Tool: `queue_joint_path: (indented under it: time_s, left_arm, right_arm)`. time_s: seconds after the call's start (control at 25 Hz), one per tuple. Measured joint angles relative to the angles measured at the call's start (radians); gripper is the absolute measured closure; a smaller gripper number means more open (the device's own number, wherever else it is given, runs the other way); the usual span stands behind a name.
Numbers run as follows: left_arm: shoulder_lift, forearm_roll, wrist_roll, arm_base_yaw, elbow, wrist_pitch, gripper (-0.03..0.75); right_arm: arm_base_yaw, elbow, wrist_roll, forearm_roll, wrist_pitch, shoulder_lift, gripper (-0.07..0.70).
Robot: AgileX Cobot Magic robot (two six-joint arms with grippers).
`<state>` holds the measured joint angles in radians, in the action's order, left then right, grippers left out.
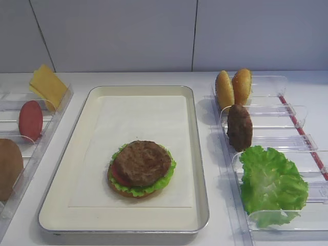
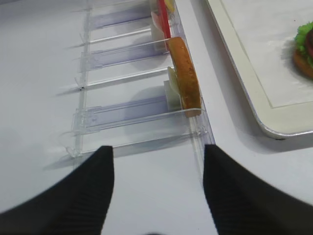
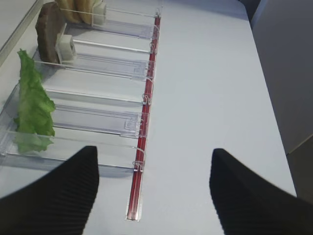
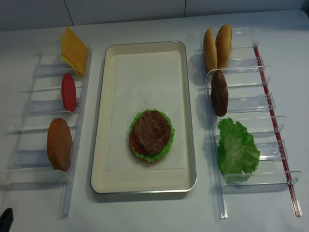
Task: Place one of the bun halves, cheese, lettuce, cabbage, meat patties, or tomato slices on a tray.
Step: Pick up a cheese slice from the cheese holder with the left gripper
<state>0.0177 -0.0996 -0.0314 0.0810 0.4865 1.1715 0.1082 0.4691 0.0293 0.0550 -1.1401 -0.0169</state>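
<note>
Both sets of jaws are standing apart, holding nothing. The half-built burger [image 1: 141,168] is sitting on the tray [image 1: 61,205] (patty on top), so a carelessly dropped layer risks toppling it.

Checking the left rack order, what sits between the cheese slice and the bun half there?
One tomato slice, standing on edge in the middle bin between the cheese and the bun half; clearest in the realsense high view.

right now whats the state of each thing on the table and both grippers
tray: holds a stacked burger, patty on top
cheese: leaning in left bin
tomato slice: upright in bin
lettuce: in right bin
left gripper: open, empty
right gripper: open, empty
</note>
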Motion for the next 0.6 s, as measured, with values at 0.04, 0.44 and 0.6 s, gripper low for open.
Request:
queue_joint_path:
  time_s: [0.04, 0.44, 0.6]
  left_arm:
    - [0.0, 0.0, 0.0, 0.0, 0.0, 0.0, 0.319]
    - [-0.035, -0.006, 0.119, 0.0, 0.017, -0.056, 0.319]
    - [-0.205, 0.003, 0.14, 0.0, 0.028, -0.177, 0.319]
  right_arm:
    - [0.0, 0.0, 0.0, 0.0, 0.0, 0.0, 0.131]
    - [0.0, 0.0, 0.0, 0.0, 0.0, 0.0, 0.131]
    - [0.0, 0.0, -0.002, 0.0, 0.0, 0.0, 0.131]
